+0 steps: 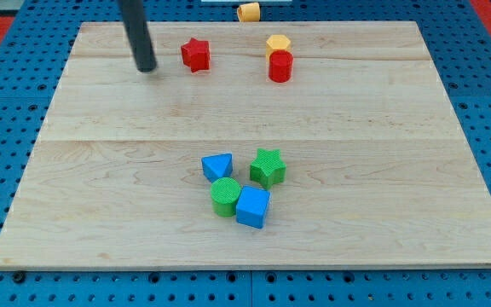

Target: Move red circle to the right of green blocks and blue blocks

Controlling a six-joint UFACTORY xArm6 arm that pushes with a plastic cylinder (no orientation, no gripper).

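red star (195, 55), yellow hexagon (277, 43), orange block (248, 11), wooden board (382, 153)

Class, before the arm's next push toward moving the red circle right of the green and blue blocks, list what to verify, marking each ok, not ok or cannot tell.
1. My tip visible, on board: ok.
2. Tip beside red circle: not ok; it is far to the view's left, past the red star.
3. Red circle free of neighbours: not ok; yellow block touches it.
4. Green cylinder, green star, blue cube, blue triangular block clustered: ok.
5. Red circle at goal: not ok.
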